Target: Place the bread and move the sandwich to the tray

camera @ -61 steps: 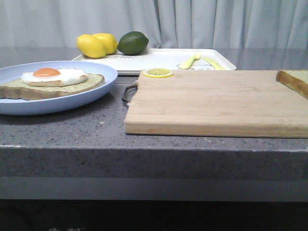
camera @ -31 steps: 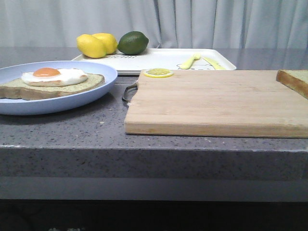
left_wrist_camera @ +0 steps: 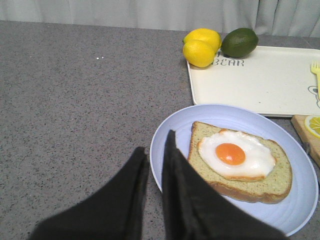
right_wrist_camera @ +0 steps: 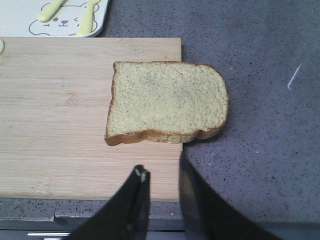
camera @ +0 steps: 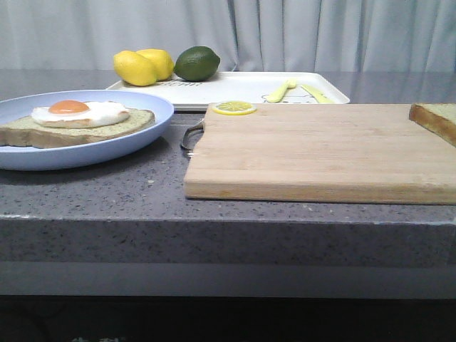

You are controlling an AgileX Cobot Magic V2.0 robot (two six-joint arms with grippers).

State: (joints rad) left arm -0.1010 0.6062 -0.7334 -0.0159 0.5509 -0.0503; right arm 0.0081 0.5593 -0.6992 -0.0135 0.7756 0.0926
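The sandwich [camera: 78, 121], toast with a fried egg, lies on a pale blue plate [camera: 85, 153] at the left; it also shows in the left wrist view [left_wrist_camera: 235, 165]. The plain bread [camera: 434, 117] lies on the right end of the wooden cutting board [camera: 320, 153], overhanging its edge in the right wrist view [right_wrist_camera: 167, 102]. The white tray [camera: 235, 89] is behind the board. My left gripper [left_wrist_camera: 156, 141] hovers over the plate's rim, jaws nearly together and empty. My right gripper [right_wrist_camera: 162, 164] hovers just short of the bread, jaws slightly apart and empty. Neither gripper shows in the front view.
Two lemons [camera: 142, 66] and a lime [camera: 197, 63] sit at the tray's far left corner. Yellow cutlery [camera: 285, 89] lies on the tray's right side. A lemon slice [camera: 234, 107] rests on the board's far left corner. The counter's front edge is close.
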